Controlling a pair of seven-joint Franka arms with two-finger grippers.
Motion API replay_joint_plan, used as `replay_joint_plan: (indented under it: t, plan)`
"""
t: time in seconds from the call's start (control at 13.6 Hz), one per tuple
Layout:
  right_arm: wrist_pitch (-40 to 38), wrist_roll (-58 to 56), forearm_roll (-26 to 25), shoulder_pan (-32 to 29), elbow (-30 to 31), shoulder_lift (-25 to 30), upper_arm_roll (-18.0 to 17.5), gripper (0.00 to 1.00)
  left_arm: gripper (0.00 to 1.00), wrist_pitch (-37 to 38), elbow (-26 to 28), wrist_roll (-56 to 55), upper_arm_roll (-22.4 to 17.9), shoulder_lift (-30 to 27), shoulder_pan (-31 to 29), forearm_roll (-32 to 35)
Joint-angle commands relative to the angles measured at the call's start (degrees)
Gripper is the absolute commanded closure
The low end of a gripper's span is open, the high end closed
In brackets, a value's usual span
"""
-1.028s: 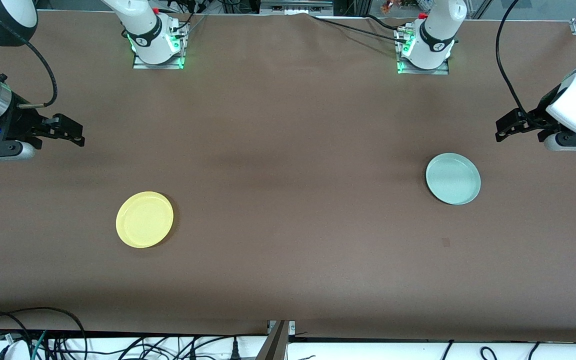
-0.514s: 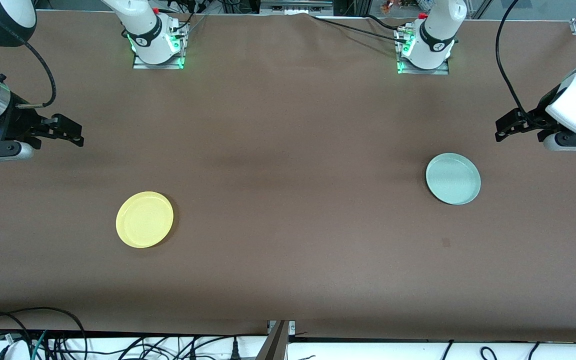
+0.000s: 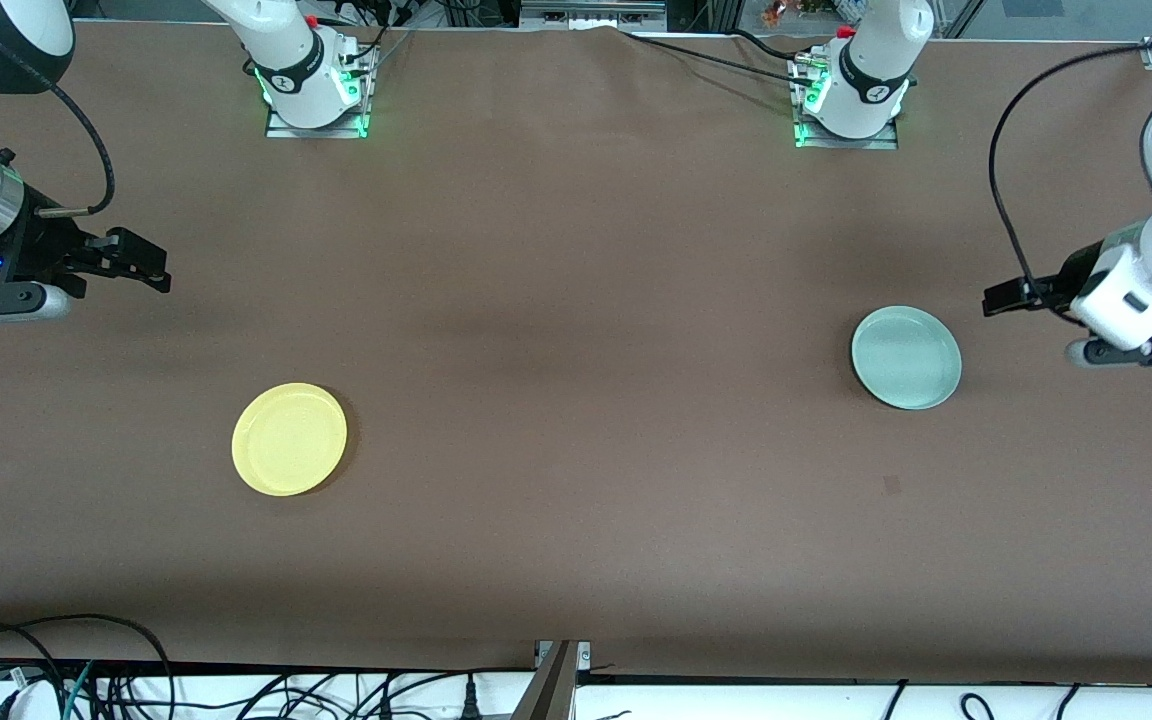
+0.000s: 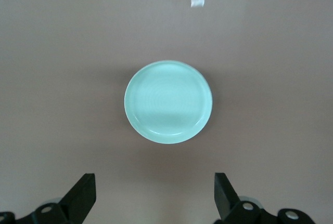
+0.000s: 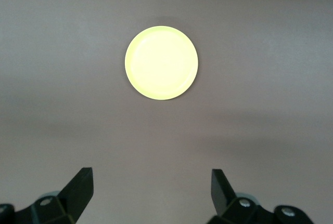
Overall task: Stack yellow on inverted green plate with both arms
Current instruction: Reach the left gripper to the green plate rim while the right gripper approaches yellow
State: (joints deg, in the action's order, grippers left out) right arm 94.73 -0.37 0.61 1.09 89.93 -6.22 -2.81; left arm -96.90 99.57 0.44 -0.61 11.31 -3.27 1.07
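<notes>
The yellow plate [image 3: 289, 439] lies rim up on the brown table toward the right arm's end; it also shows in the right wrist view [image 5: 161, 62]. The pale green plate [image 3: 906, 357] lies rim up toward the left arm's end and shows in the left wrist view [image 4: 168, 102]. My left gripper [image 3: 998, 303] is open and empty in the air beside the green plate, at the left arm's end. My right gripper [image 3: 148, 271] is open and empty in the air at the right arm's end, apart from the yellow plate.
The two arm bases [image 3: 311, 85] [image 3: 848, 95] stand along the table's edge farthest from the front camera. A small shiny mark [image 3: 891, 485] lies on the table nearer the front camera than the green plate. Cables [image 3: 36, 670] hang below the near edge.
My left gripper and wrist have moved down and closer to the green plate. The right gripper has stayed nearly still. Both plates lie where they were.
</notes>
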Motion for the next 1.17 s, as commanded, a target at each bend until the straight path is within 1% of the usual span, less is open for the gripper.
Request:
replay_joint_plan:
  t: [0.0,0.07,0.22,0.29,0.37,0.51,0.66,0.81,0.95,1.1]
  plan:
    - [-0.34,-0.60,1.15,-0.21,0.16,-0.02,0.00,0.00,0.00,-0.73,-1.48,10.22,0.17,3.79,-0.24,3.40]
    - [-0.25,-0.51,1.24,-0.21,0.16,-0.02,0.00,0.00,0.00,-3.09,-0.79,14.98,0.17,4.15,-0.85,3.50]
    - [0.45,-0.51,1.32,-0.12,0.16,-0.63,-0.09,0.00,0.00,-7.05,1.84,19.23,0.17,4.33,-1.04,3.59]
    - [0.72,-0.43,1.33,-0.12,0.16,-0.90,-0.09,0.00,0.00,-11.07,4.82,21.77,0.17,4.25,-1.04,4.11]
    - [1.50,0.01,1.41,-0.12,0.16,-1.34,-0.09,0.00,0.00,-15.81,7.20,26.66,0.17,4.16,-1.38,5.51]
    - [2.21,0.28,1.76,-0.03,0.16,-2.04,-0.09,0.00,0.00,-24.44,12.11,33.89,0.17,4.51,-2.96,5.87]
    - [1.34,0.10,1.76,0.05,0.25,-2.05,-0.09,0.00,0.00,-31.82,17.91,35.15,0.17,5.29,-3.06,6.05]
    - [0.63,-0.60,1.76,0.05,0.33,-2.04,-0.18,0.00,0.00,-37.63,21.44,35.24,0.17,7.75,-4.37,7.01]
    - [0.72,-0.78,1.76,0.05,0.33,-2.31,-0.18,0.00,0.00,-41.78,22.25,35.24,0.34,10.56,-6.56,7.10]
    - [1.85,-0.69,1.76,-0.03,0.25,-3.27,-0.09,0.00,0.00,-44.67,22.33,35.24,0.34,13.02,-6.84,7.10]
